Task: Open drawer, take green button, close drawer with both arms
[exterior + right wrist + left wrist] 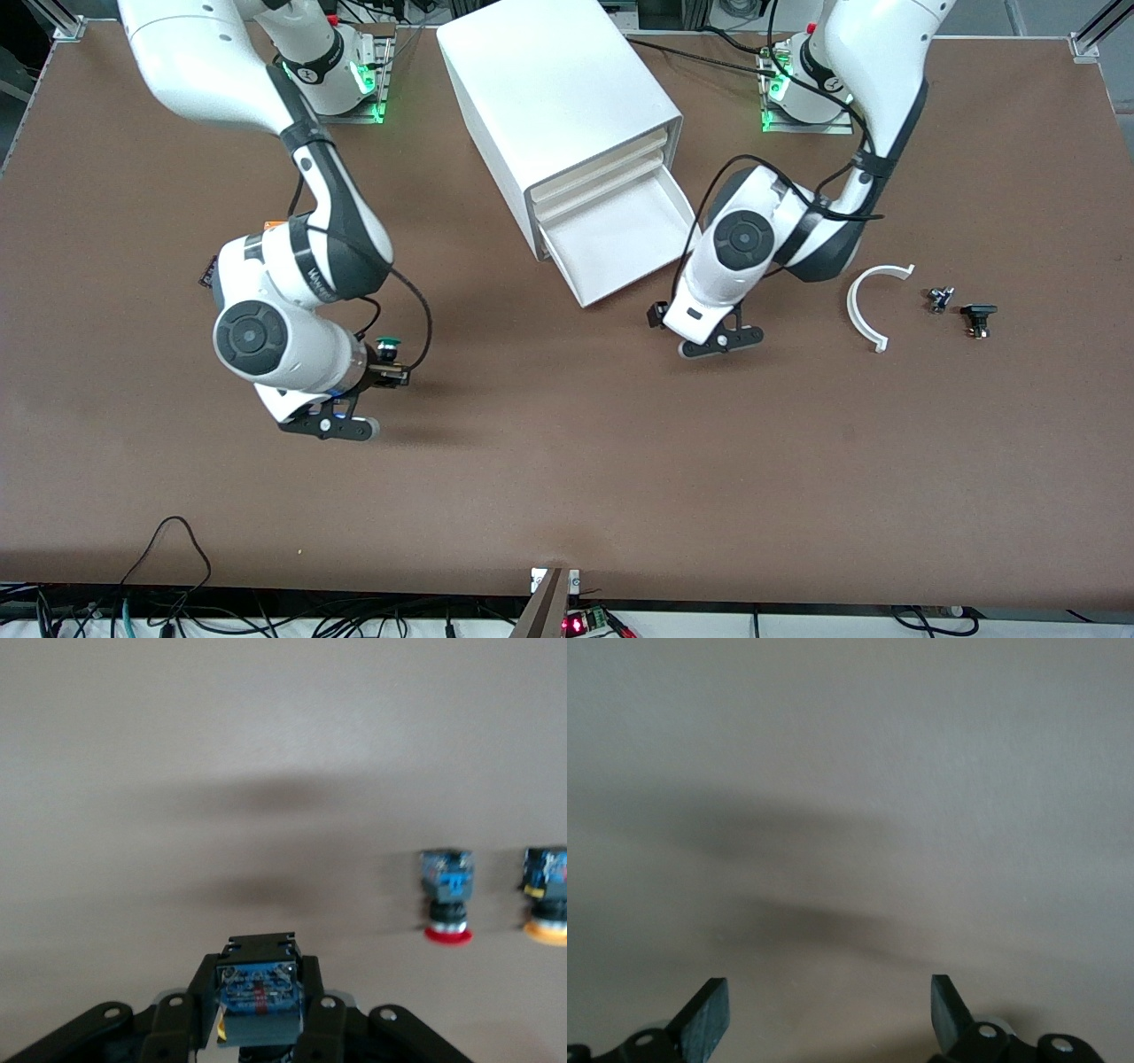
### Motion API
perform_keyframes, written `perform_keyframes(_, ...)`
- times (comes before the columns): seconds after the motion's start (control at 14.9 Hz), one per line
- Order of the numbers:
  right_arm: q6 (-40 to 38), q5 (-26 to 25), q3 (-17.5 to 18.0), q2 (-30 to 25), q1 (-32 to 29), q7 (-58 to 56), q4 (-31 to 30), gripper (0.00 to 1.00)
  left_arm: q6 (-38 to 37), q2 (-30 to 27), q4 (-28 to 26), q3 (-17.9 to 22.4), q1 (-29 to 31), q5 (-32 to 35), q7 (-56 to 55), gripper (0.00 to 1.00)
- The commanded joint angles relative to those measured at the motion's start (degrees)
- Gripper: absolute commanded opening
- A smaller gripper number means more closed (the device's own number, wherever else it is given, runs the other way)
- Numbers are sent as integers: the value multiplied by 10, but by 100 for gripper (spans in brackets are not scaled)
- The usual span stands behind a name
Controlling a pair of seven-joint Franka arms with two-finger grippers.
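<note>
Button (257, 992) between right end effector (259, 1032) fingers

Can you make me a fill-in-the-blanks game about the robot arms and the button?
1. The right gripper is shut on the button with the ____ cap.
2. The lowest drawer of the cabinet stands ____.
3. The left gripper, over bare table, has its fingers ____.

Missing words: green; open; open
</note>
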Motion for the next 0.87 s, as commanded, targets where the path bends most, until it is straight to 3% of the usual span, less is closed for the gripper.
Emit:
perform_keyframes(0.0,63,5,9,-11,-24,-53,-64,0,28,-7,-27,3,-31,18,-65,100)
perform_keyframes(0.34,153,4,9,6,-43,-94,-119,0,45,-6,-47,-5,-45,19,-108,100)
perform_keyframes(0.81,230,-3,9,33,-42,-94,-153,0,39,-5,-67,-84,-39,16,-166,100)
